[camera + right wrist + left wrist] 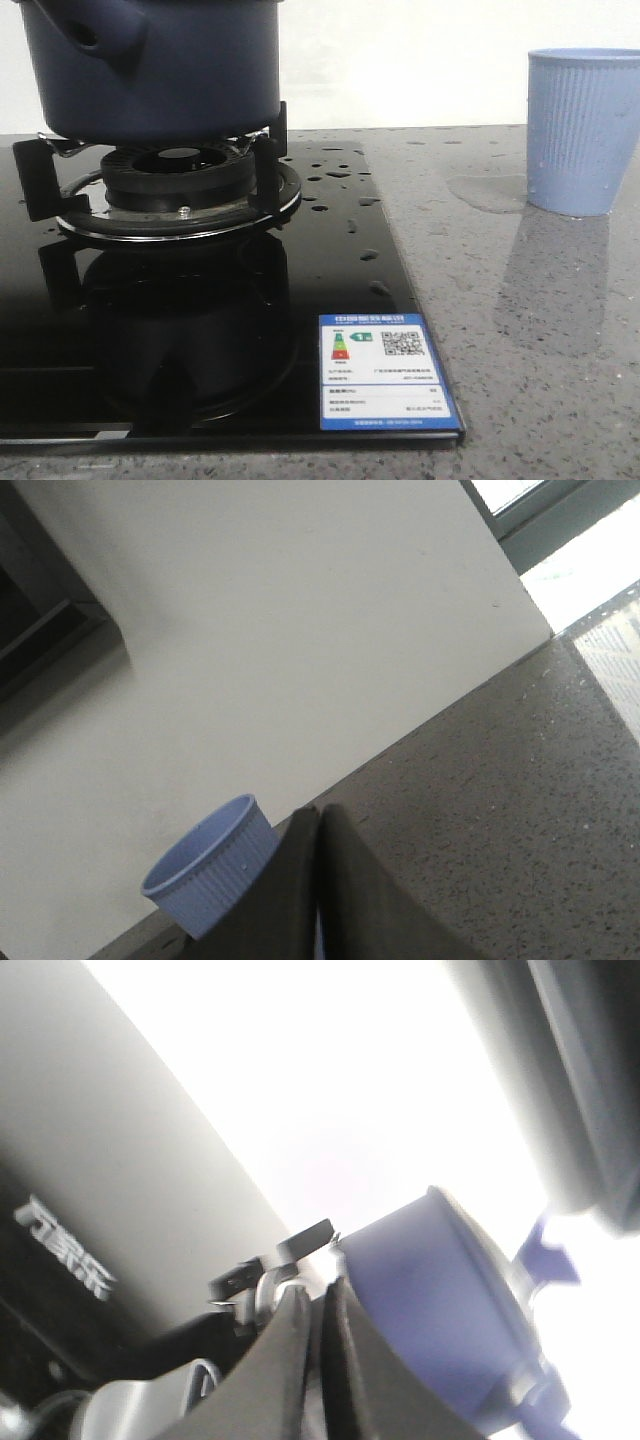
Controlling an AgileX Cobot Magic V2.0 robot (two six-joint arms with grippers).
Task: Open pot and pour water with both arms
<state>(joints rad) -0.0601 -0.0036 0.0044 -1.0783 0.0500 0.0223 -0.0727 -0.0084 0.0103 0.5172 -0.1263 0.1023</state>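
I see the pot (150, 70) on the burner (175, 185) at the left rear of the counter, the cup (583, 130) at the right rear. Both the left gripper (318, 1305) and right gripper (318, 830) look pressed together, holding nothing. I'd spread them before reaching; the lid is probably out of view.

The pot (150, 70) is large, round and dark navy blue, with smooth matte sides. It stands upright on the black burner grate at the left of the front view; its top is cut off by the frame edge. A thick stub handle with a hole projects from its upper left side. The water (340, 172) lies as glossy drops scattered over the black glass to the right of the burner, and as a thin clear puddle on the grey counter further right.
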